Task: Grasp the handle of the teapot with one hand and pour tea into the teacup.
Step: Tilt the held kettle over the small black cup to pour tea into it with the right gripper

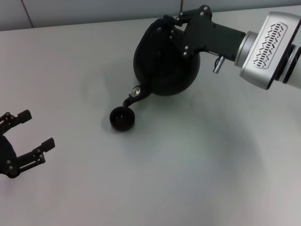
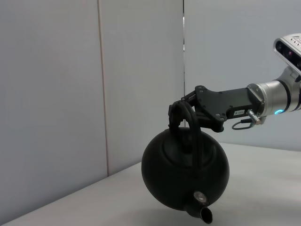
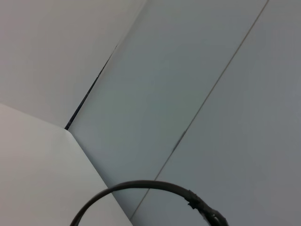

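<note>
The round matte black teapot [image 1: 164, 63] hangs lifted and tilted, its short spout [image 1: 133, 97] pointing down just above the tiny dark teacup [image 1: 122, 118] on the white table. My right gripper [image 1: 176, 22] is shut on the arched handle [image 1: 157, 26] at the pot's top. In the left wrist view the teapot [image 2: 185, 172] is in the air with the spout [image 2: 203, 214] low, and the right gripper [image 2: 188, 110] grips the handle [image 2: 181, 113]. The right wrist view shows only part of the handle [image 3: 155, 186]. My left gripper [image 1: 29, 134] is open and empty at the left edge.
The white table [image 1: 188, 169] stretches around the cup. Grey wall panels [image 2: 70, 94] stand behind the table's far edge. The right arm [image 1: 270, 47] reaches in from the upper right.
</note>
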You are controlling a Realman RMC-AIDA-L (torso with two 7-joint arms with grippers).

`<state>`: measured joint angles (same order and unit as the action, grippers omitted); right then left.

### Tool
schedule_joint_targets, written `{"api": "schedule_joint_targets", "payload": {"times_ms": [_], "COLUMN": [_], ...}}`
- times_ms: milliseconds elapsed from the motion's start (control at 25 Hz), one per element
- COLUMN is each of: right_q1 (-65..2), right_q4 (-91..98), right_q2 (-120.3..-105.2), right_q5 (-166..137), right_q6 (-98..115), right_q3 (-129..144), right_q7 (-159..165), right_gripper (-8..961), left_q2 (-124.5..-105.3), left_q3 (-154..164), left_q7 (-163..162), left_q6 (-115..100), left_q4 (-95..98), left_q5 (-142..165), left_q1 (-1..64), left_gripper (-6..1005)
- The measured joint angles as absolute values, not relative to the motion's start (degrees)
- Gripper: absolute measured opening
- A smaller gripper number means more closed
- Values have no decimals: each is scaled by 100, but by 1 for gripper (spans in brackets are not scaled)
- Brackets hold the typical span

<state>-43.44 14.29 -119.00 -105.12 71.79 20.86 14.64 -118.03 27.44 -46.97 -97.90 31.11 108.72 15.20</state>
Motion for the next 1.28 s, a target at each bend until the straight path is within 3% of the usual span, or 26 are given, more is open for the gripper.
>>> {"api": "schedule_joint_targets", "payload": {"times_ms": [1280], "right_q1": [-4440], "right_q4": [1600], "right_q2": [-11928], "right_q5": [-10516], "right_q6": [7154], "right_q3": [2470], "right_q7": [1152], "right_gripper": [83], "left_q2": [-11803], "left_q3": [2707], "left_q7": [-4687], "left_q6": [-9791], "left_q4": [3053], "left_q5": [10862], "left_q1": [1572], "left_gripper": [861]}}
